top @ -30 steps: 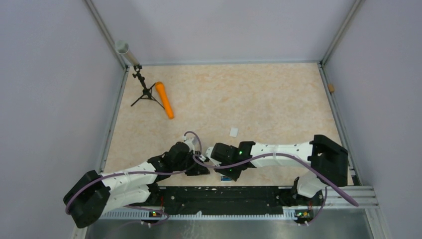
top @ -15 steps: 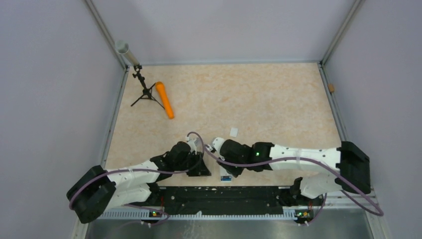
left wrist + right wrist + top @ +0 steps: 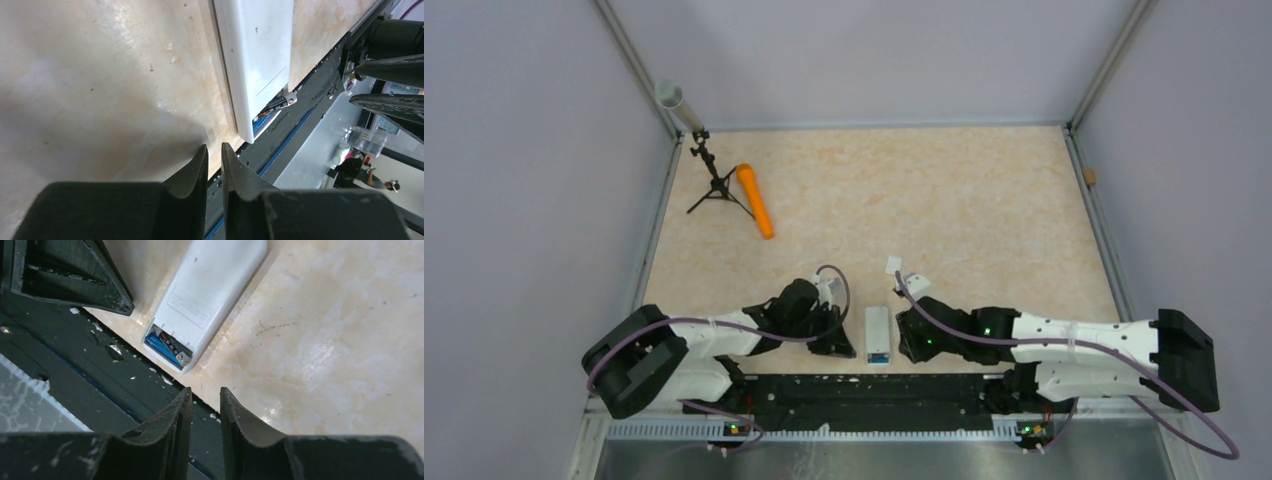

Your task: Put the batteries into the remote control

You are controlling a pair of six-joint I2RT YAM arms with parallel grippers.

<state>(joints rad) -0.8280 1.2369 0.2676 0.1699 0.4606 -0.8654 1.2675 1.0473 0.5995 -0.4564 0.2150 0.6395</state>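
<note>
Nearest us, the remote control [image 3: 879, 325] lies back-up between the two arms, its near end just at the black rail [image 3: 874, 388]. The batteries [image 3: 165, 346], one blue and one dark, sit side by side in the open recess at that end; we cannot tell whether they are fully seated. The left gripper [image 3: 214, 148] has its jaws all but together on nothing. The right gripper [image 3: 205, 391] shows a narrow gap, also empty. With the recess uncovered, we judge that a nudge from either fingertip could tip a cell out onto the rail. Farther off lies a small white piece [image 3: 893, 265], perhaps the cover. Being flat, it may slip when pinched. The orange cylinder [image 3: 755, 200] lies far left, well apart.
</note>
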